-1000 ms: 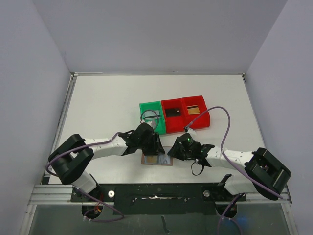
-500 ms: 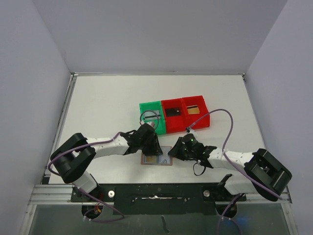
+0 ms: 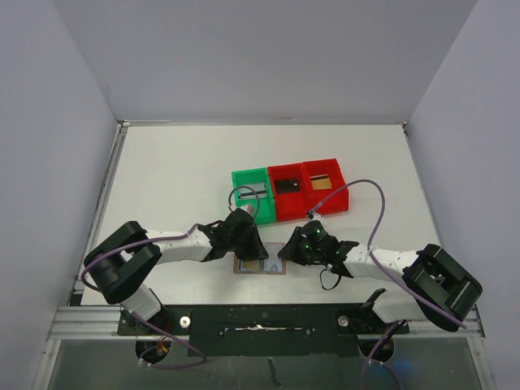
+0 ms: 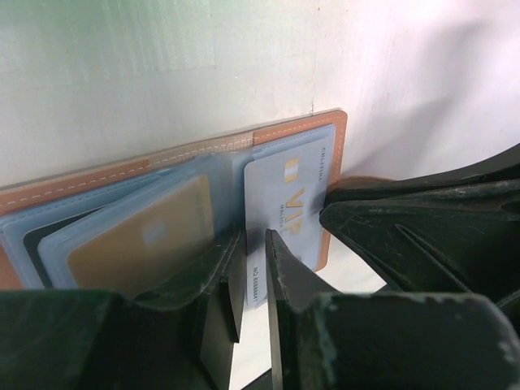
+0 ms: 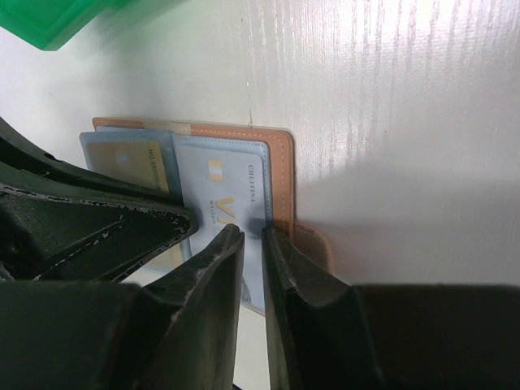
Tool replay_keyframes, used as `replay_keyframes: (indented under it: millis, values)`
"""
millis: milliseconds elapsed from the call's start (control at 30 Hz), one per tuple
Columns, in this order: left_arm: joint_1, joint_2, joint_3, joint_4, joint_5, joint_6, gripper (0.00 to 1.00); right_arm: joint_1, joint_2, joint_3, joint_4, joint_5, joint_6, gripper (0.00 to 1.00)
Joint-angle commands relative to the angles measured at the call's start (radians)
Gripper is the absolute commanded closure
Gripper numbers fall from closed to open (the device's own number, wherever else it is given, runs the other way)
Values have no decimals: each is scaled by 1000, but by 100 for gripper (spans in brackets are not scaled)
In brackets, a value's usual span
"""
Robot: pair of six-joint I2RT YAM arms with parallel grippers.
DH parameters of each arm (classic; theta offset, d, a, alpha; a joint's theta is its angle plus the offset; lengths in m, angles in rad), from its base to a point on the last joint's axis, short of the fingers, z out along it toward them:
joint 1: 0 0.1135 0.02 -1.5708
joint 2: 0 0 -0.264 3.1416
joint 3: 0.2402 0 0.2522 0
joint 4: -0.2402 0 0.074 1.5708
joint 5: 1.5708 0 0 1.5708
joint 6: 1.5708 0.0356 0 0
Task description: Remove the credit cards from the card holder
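The card holder [image 3: 264, 268] lies open near the front edge, brown with pale blue pockets [image 4: 97, 180] [image 5: 280, 171]. A pale blue VIP credit card [image 4: 288, 195] [image 5: 223, 183] pokes out of its right pocket past the near edge. A gold credit card [image 4: 142, 240] [image 5: 134, 162] sits in the left pocket. My left gripper [image 3: 253, 252] [image 4: 255, 244] is narrowed to a thin slit, with its tips at the VIP card's left edge. My right gripper [image 3: 286, 252] [image 5: 253, 236] is equally narrow over that card's right edge, one finger above the brown tab. I see no clear clamp on either.
Behind the holder stand a green bin [image 3: 250, 172], whose corner also shows in the right wrist view [image 5: 57, 24], and two red bins [image 3: 286, 169] [image 3: 321, 162]. A dark card lies in one red bin and a gold one in the other. Grey walls enclose the white table.
The left jaws have narrowed from wide apart to a slit over the holder. The right gripper has stayed in place beside the holder.
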Motion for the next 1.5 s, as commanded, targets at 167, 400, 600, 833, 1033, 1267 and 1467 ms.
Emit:
replay_keyframes:
  millis: [167,400,600,833,1033,1267,1467]
  values:
    - [-7,-10,-1,24,6,-15,98,11,42,8,-57,1,-23,81]
    - [-4,-71,-13,-16,-30,-11,100,11,-18,35,-97,31,-69,80]
    - [-4,-85,-13,-9,-20,-10,100,16,-102,68,-90,28,-115,77]
    - [-4,-90,-11,-9,-20,-8,100,30,4,131,-51,-19,-138,78]
    - [-4,-104,-16,-13,-19,-6,100,31,97,120,-105,15,-72,84]
    - [6,-127,-33,11,-6,-18,100,25,99,73,-109,22,-29,85]
    - [16,-146,-56,8,-8,-20,100,23,99,73,-118,28,-25,85]
